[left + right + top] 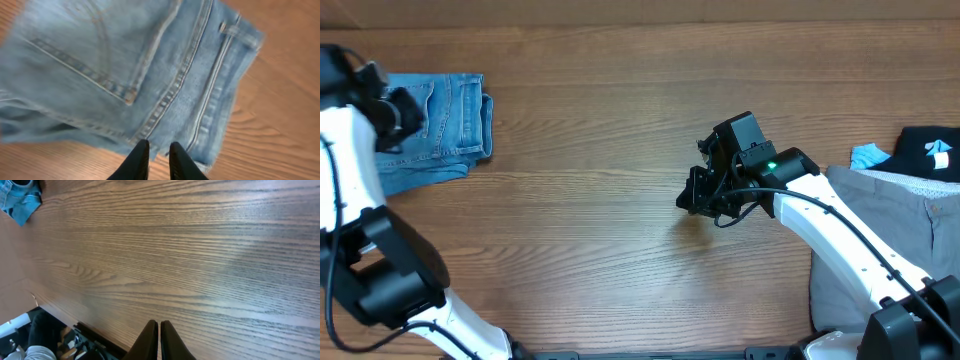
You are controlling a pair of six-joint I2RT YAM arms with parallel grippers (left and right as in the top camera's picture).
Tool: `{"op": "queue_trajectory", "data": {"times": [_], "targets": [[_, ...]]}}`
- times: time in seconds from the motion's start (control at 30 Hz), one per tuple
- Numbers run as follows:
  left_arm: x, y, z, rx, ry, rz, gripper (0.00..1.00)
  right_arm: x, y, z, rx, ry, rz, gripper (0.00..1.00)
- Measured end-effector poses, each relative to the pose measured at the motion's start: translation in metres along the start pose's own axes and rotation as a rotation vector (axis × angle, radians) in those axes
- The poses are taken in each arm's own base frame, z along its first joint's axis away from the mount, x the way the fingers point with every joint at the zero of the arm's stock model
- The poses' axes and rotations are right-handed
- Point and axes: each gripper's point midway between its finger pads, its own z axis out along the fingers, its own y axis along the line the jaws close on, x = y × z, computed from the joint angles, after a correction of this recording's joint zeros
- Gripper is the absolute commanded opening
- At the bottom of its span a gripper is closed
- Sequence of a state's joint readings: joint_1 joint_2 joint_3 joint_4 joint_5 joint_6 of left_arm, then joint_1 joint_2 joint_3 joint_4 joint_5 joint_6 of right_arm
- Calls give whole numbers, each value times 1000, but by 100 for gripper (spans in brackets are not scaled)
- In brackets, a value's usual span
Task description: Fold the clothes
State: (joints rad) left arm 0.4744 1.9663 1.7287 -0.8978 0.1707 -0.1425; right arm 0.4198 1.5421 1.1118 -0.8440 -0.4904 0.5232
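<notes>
The light-blue denim jeans lie folded into a compact stack at the table's far left. The left wrist view shows their stitched back pocket and seams. My left gripper moves well above the stack, fingers slightly apart with nothing between them. From overhead the left arm covers part of the jeans. My right gripper is shut and empty above bare wood at mid-table. A corner of the jeans shows in the right wrist view.
Grey trousers lie in a heap at the right edge under the right arm. A black top and a small light-blue cloth lie behind them. The table's near edge shows in the right wrist view.
</notes>
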Motion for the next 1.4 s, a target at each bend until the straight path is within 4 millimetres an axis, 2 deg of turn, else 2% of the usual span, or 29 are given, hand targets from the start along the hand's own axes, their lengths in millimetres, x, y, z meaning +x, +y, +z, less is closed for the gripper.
{"op": "queue_trajectory", "data": {"times": [0.07,0.13,0.2,0.23,0.3,0.33,0.4,0.5,0.63,0.7,0.73,0.77,0.8,0.9,0.97,1.03,1.1,1.13,1.17,1.2,1.3,1.4], "targets": [[14,4,24,-33,30,-1,20,0,-1,0,2,2,2,7],[43,24,56,-101,116,-17,17,0,0,0,1,2,2,7],[62,40,71,-140,179,-38,18,0,0,0,1,2,2,7],[69,48,76,-156,205,-50,23,0,0,0,1,2,2,7],[77,64,78,-182,233,-81,38,0,0,0,1,0,2,8],[77,68,76,-187,234,-88,47,0,0,0,1,1,1,8],[75,73,69,-185,242,-119,59,-2,-1,0,9,-8,-2,8],[70,65,55,-135,255,-117,62,-6,-5,0,33,-31,-16,11],[57,34,14,-29,261,-87,64,-10,-9,-3,65,-50,-62,13],[51,13,-25,20,238,-47,67,-14,-8,-9,88,-63,-88,13],[47,-2,-55,50,204,-11,68,-19,-5,-16,103,-84,-104,13],[46,-13,-76,65,172,20,69,-21,-5,-23,127,-103,-114,13],[47,-24,-98,79,148,52,71,-26,-2,-36,149,-138,-132,13],[72,-66,-168,134,69,170,100,-35,14,-70,157,-243,-197,17],[91,-87,-205,167,22,249,100,-35,35,-111,131,-359,-271,20],[114,-101,-235,188,-7,315,100,-30,49,-145,104,-448,-324,27],[134,-107,-257,193,-29,359,100,-16,59,-182,80,-550,-365,41],[143,-108,-266,192,-36,375,100,-7,61,-198,72,-593,-378,53],[152,-108,-273,192,-37,389,100,1,61,-213,69,-635,-390,69],[160,-108,-279,192,-36,400,100,10,61,-225,70,-667,-405,100],[182,-105,-291,190,-10,411,100,36,55,-260,66,-770,-420,100],[190,-103,-301,199,-36,415,100,60,50,-286,48,-857,-436,100]]}}
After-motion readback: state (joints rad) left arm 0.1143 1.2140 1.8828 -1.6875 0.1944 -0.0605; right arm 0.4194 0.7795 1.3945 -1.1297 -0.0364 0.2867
